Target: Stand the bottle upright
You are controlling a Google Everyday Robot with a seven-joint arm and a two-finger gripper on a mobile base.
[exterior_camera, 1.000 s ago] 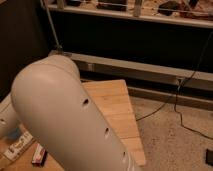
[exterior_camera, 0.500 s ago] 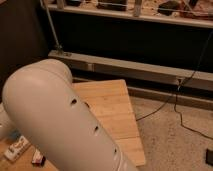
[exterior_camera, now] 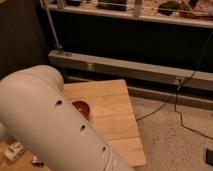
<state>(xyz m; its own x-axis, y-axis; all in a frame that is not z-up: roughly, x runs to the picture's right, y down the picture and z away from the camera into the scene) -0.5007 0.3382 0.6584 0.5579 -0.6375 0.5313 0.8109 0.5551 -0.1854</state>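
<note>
One wooden table [exterior_camera: 114,107] on speckled floor [exterior_camera: 170,132]; gripper unseen beyond the white arm [exterior_camera: 47,120], state cannot be told

arm [exterior_camera: 50,125]: showing off-white, dotted with dark holes
table [exterior_camera: 117,120]: showing pale wood, striped planks
bowl [exterior_camera: 81,108]: looking red-brown
bottle [exterior_camera: 14,150]: showing white, dark print
gripper: not showing

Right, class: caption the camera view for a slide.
Robot's white arm fills the foreground over a wooden table, half hiding a red bowl; small white bottle lies at left, hand out of sight.

No legible text, labels, numbers anywhere; tool out of view.
</note>
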